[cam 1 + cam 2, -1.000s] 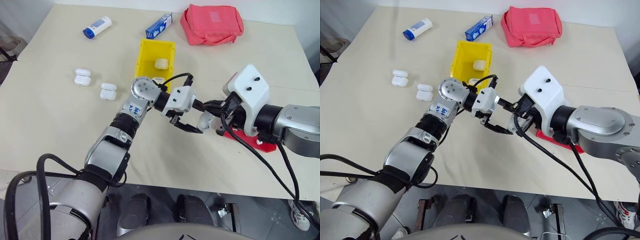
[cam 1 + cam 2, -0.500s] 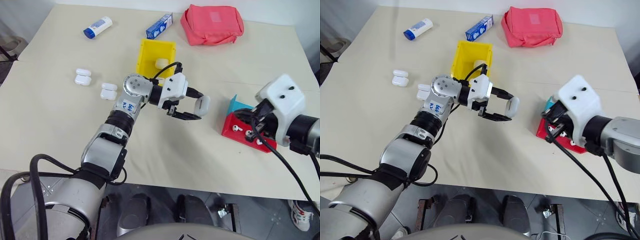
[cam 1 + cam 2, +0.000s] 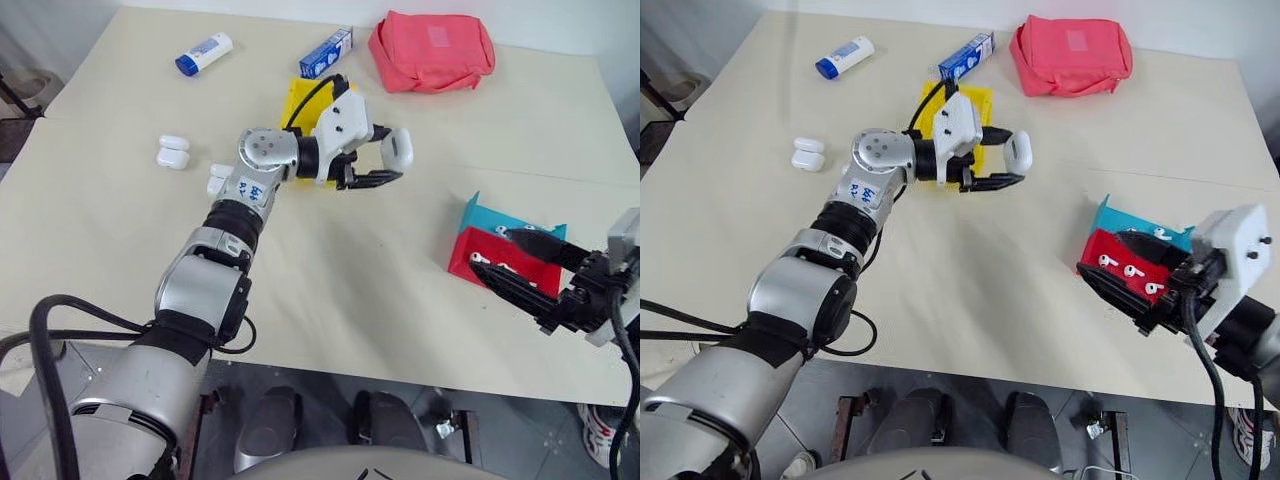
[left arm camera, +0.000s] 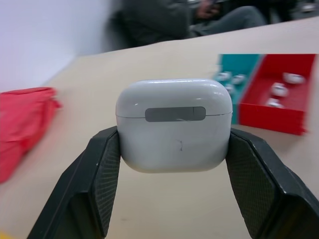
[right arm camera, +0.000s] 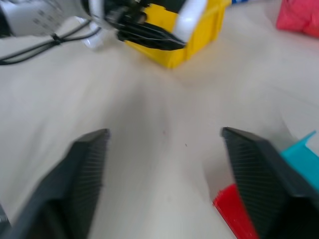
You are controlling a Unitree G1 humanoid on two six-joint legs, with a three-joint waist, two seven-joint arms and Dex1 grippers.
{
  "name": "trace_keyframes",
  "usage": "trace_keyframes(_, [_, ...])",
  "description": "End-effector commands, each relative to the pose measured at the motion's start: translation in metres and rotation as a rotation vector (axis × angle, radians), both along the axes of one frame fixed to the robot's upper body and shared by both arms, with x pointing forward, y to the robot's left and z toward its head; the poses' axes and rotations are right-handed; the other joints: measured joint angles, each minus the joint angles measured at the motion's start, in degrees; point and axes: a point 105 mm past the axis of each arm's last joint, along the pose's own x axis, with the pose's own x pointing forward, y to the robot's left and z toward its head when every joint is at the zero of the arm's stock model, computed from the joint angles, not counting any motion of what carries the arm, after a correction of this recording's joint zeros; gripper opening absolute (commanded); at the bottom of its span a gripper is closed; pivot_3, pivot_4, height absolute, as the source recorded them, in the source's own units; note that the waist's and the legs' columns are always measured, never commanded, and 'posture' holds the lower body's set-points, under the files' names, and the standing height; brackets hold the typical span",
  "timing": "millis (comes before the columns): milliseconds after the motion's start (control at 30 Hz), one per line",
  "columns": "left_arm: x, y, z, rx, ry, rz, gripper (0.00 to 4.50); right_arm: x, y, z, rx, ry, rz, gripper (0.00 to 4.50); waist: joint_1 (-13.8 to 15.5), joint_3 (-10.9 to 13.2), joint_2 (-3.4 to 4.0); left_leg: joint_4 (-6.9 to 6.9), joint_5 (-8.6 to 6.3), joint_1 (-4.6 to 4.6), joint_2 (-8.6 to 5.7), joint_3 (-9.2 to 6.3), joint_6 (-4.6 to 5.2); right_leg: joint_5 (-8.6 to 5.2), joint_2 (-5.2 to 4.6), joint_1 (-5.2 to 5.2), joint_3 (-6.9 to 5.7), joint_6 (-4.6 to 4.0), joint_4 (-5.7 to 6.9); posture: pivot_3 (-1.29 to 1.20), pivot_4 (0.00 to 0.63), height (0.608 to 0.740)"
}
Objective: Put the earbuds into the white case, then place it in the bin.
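We see the left hand (image 3: 385,163) held above the beige surface (image 3: 330,270), just beside the bin (image 5: 197,37), with its two black fingers (image 4: 97,174) clamped on the sides of the white case (image 4: 174,124). The case's lid is down, and its hinge plate faces the left wrist camera. The bin, bright yellow, is largely hidden behind the left arm in the head views, so we cannot tell what lies inside it.

The right hand (image 3: 525,270) sits at the near right edge of the surface with its fingers (image 5: 87,169) spread wide and nothing between them. In the head views its fingertips overlap the red and teal stepped trays (image 3: 1118,245); we cannot tell whether they touch. Several earbuds (image 3: 1127,272) lie on the trays' steps, small and white.

On the left part of the surface rests a spare white case with its lid open, and a second spare case (image 3: 217,180) lies close beside the left forearm. Along the far edge stand a blue-capped white tube (image 3: 204,54), a blue-and-white box (image 3: 328,53) just behind the bin, and a pink-red fabric pouch (image 3: 432,50). In the left wrist view, a seated person (image 4: 169,20) appears beyond the surface.
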Motion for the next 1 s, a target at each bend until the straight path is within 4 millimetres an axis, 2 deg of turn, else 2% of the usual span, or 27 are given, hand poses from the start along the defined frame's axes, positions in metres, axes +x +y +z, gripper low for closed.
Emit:
trace_keyframes(33, [0.020,0.010,0.021,-0.031,-0.034,0.167,2.80,-0.004,-0.004,0.013,0.016,-0.098,-0.017,4.47,-0.03,0.00,0.00,0.00,0.00,0.00,-0.01,0.00,0.00,0.00,0.01,-0.01,-0.01,0.00,0.00,0.00,0.150,0.740])
trace_keyframes(133, [0.037,0.023,0.030,-0.073,-0.020,0.329,2.80,-0.001,-0.011,0.003,0.005,-0.084,-0.074,4.47,0.03,0.01,-0.01,0.00,0.00,0.01,-0.06,0.02,0.00,0.00,0.00,-0.01,0.00,0.00,0.02,0.00,0.150,0.740])
trace_keyframes(233, [0.050,0.033,0.024,-0.044,-0.012,0.477,2.80,0.001,-0.007,-0.003,0.023,-0.081,-0.082,4.47,0.04,0.01,-0.01,-0.01,0.00,0.03,-0.06,0.04,0.00,0.00,-0.01,-0.04,0.03,0.00,0.08,0.00,0.150,0.740])
trace_keyframes(367, [0.057,0.040,0.017,-0.040,0.012,0.556,2.80,0.002,-0.004,-0.004,0.025,-0.085,-0.087,4.47,0.15,0.01,-0.02,-0.01,0.00,0.04,-0.07,0.00,0.00,0.00,-0.02,-0.04,0.08,0.01,0.10,0.00,0.150,0.740])
trace_keyframes(500, [0.057,0.040,0.009,-0.044,0.037,0.558,4.13,0.004,-0.006,-0.003,0.011,-0.082,-0.090,4.50,0.14,0.01,-0.02,-0.02,0.00,0.01,-0.10,0.01,0.00,0.00,-0.01,-0.06,0.06,0.01,0.08,0.00,0.150,0.740])
trace_keyframes(533, [0.057,0.042,0.010,-0.052,0.035,0.569,4.35,0.005,-0.007,-0.002,0.006,-0.084,-0.090,4.50,0.09,0.01,-0.02,-0.01,0.00,0.01,-0.10,0.01,0.00,0.00,-0.01,-0.06,0.06,0.01,0.09,0.00,0.150,0.740])
trace_keyframes(600, [0.059,0.047,0.015,-0.073,0.024,0.583,4.46,0.007,-0.009,0.001,-0.005,-0.087,-0.087,4.50,-0.03,0.01,-0.02,-0.02,0.00,0.03,-0.10,0.08,0.00,0.00,-0.01,-0.06,0.07,0.01,0.06,0.00,0.150,0.740])
trace_keyframes(700, [0.056,0.049,0.022,-0.104,0.019,0.544,4.46,0.009,-0.013,0.004,-0.023,-0.083,-0.078,4.50,-0.10,0.01,-0.02,-0.03,0.00,0.05,-0.09,0.11,-0.01,0.00,0.01,-0.07,0.05,0.01,0.07,0.00,0.150,0.740])
trace_keyframes(833, [0.036,0.046,0.028,-0.132,-0.004,0.330,4.46,0.015,-0.020,0.007,-0.055,-0.069,-0.048,4.50,-0.20,0.00,-0.01,-0.02,0.00,0.06,-0.08,0.16,-0.01,0.00,-0.01,-0.08,0.05,0.01,0.07,0.00,0.150,0.740])
trace_keyframes(967, [0.001,0.056,0.022,-0.229,0.145,0.057,4.46,0.018,-0.029,-0.006,-0.161,0.002,0.035,4.50,-0.24,-0.02,0.03,-0.01,0.00,0.05,0.05,0.14,-0.01,0.00,-0.01,-0.06,0.06,0.00,0.06,0.00,0.150,0.740])
trace_keyframes(1000, [-0.012,0.061,0.019,-0.210,0.137,-0.008,4.46,0.019,-0.033,-0.008,-0.163,0.009,0.046,4.50,-0.39,-0.02,0.03,0.01,0.00,0.03,0.05,0.14,-0.01,0.00,0.01,-0.06,0.05,0.01,0.05,0.00,0.150,0.740])
